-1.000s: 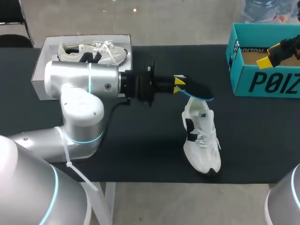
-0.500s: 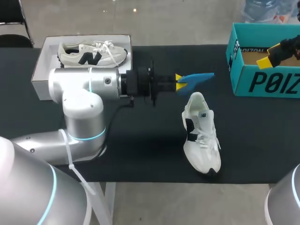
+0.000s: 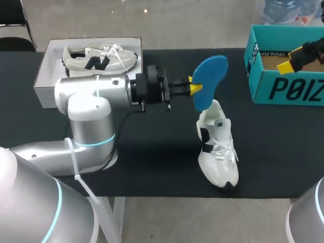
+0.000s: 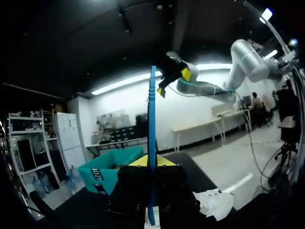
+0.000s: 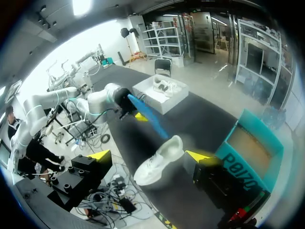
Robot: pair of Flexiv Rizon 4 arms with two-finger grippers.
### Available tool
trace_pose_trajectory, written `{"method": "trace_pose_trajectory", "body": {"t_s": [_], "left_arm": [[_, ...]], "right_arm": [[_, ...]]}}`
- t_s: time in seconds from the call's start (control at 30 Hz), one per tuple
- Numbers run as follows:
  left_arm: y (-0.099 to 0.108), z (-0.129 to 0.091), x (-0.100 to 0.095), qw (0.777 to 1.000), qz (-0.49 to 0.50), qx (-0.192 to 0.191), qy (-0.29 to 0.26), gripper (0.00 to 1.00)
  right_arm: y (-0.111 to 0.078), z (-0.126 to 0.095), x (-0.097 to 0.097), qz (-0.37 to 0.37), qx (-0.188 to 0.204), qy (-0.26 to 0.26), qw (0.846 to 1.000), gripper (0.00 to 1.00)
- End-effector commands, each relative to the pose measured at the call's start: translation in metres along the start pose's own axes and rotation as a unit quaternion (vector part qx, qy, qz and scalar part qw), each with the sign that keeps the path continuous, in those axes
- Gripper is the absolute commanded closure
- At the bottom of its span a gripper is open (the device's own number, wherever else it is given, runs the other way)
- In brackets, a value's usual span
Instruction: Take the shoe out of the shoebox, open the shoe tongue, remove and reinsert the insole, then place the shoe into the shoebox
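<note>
Clamping the blue insole (image 3: 208,81) in your left gripper (image 3: 195,88), you hold it nearly upright, its lower end just above the heel opening of the white sneaker (image 3: 217,152), which lies toe-toward-you on the table (image 3: 152,152).

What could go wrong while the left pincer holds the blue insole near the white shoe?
The left pincer grips the blue insole only at one edge, so it may slip or twist. Nothing holds the white shoe, so pushing the insole in may shove it away.
</note>
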State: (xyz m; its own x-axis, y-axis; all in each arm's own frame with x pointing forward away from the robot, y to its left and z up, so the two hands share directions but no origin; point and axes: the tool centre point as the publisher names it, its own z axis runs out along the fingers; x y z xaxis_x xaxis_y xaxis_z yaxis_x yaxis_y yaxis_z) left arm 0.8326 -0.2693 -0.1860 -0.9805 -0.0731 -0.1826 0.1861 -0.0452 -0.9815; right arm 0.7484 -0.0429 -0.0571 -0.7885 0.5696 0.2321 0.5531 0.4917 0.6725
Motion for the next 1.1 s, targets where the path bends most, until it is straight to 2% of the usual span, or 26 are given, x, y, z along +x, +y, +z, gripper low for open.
{"method": "trace_pose_trajectory", "body": {"t_s": [0.03,0.13,0.2,0.3,0.33,0.4,1.03,1.07,1.1], "left_arm": [[-0.013,-0.005,-0.014,0.968,-0.248,0.014,0.032,1.00],[-0.016,-0.008,-0.017,0.932,-0.359,0.021,0.050,1.00],[-0.015,-0.009,-0.017,0.907,-0.417,0.013,0.058,1.00],[-0.012,-0.011,-0.018,0.854,-0.515,0.018,0.075,1.00],[-0.010,-0.012,-0.020,0.826,-0.557,0.028,0.089,1.00],[-0.008,-0.012,-0.021,0.798,-0.592,0.043,0.101,1.00],[-0.008,-0.012,-0.021,0.798,-0.592,0.043,0.101,1.00],[-0.007,-0.011,-0.024,0.789,-0.606,0.045,0.094,1.00],[-0.003,-0.009,-0.027,0.770,-0.630,0.043,0.088,1.00]], "right_arm": [[0.001,0.001,-0.002,0.000,0.002,0.001,1.000,0.00],[0.001,0.001,-0.002,0.000,0.002,0.001,1.000,0.00],[0.001,0.001,-0.002,0.000,0.002,0.001,1.000,0.00],[0.001,0.001,-0.002,0.000,0.002,0.001,1.000,0.00],[0.001,0.001,-0.002,0.000,0.002,0.001,1.000,0.00],[0.001,0.001,-0.002,0.000,0.002,0.001,1.000,0.00],[0.001,0.001,-0.002,0.000,0.002,0.001,1.000,0.00],[0.001,0.001,-0.002,0.000,0.002,0.001,1.000,0.00],[0.001,0.001,-0.002,0.000,0.002,0.001,1.000,0.00]]}}
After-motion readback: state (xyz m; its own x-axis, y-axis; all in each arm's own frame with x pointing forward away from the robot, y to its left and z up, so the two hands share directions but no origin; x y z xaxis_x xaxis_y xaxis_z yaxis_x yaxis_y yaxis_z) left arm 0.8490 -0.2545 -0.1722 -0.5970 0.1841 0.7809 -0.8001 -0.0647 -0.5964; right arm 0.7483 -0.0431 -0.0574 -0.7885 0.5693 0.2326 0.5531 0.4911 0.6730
